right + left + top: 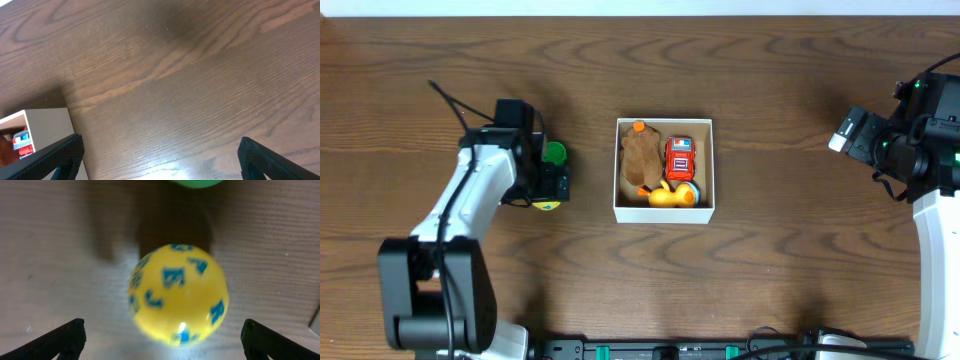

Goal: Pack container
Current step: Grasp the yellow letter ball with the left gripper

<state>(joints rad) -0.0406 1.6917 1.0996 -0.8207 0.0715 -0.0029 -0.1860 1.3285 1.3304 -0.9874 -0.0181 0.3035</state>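
The left pincer (162,337) hangs over the left half of the counter (800,60), about midway between the near and far edges. Its fingers are spread wide, one on each side of a yellow ball (177,292) with blue letters, and neither touches it. A green piece (554,152) lies just beyond the ball, toward the far edge.

The step in hand looks like the grasp of the ball, the next toy for packing. The next move likely calls for dropping a little lower, closing evenly so the ball does not roll out, then lifting it and carrying it right.

The box (665,215) stands at the middle of the counter, mouth up. It is square, so it has no long axis, and its walls run roughly in line with the counter's edges. Inside it a duck (665,196) lies by the near wall, with a brown toy (642,160) and a red car (680,158) beyond it, the car lengthwise near to far. Little room remains, so the ball may have to rest on top.

By the right edge the right pincer (160,155) hovers with its fingers apart and nothing between them.
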